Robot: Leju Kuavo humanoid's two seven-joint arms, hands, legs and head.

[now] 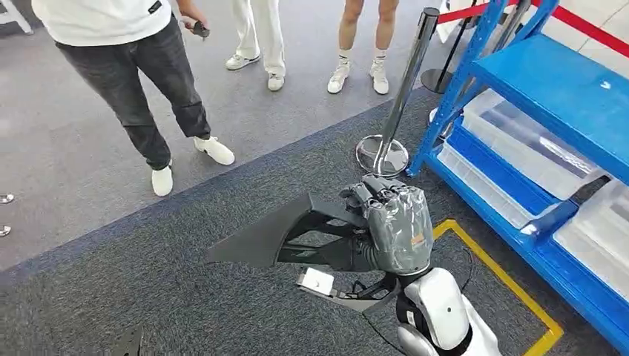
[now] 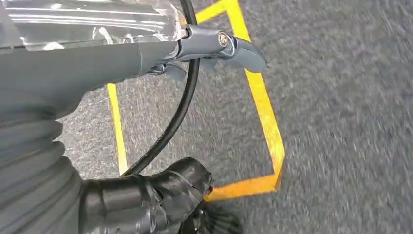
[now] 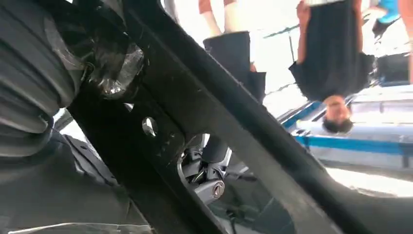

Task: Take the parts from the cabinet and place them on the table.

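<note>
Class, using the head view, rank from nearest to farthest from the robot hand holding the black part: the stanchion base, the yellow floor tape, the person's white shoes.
From the right robot hand:
1. Yellow floor tape, just beside it.
2. Stanchion base, ahead.
3. White shoes, far left.

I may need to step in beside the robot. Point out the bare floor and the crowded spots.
Bare: the dark carpet left of the black part in the right hand, and the lighter floor beyond its edge. Crowded: the blue rack with clear bins on the right, the stanchion, and people's legs ahead.
</note>
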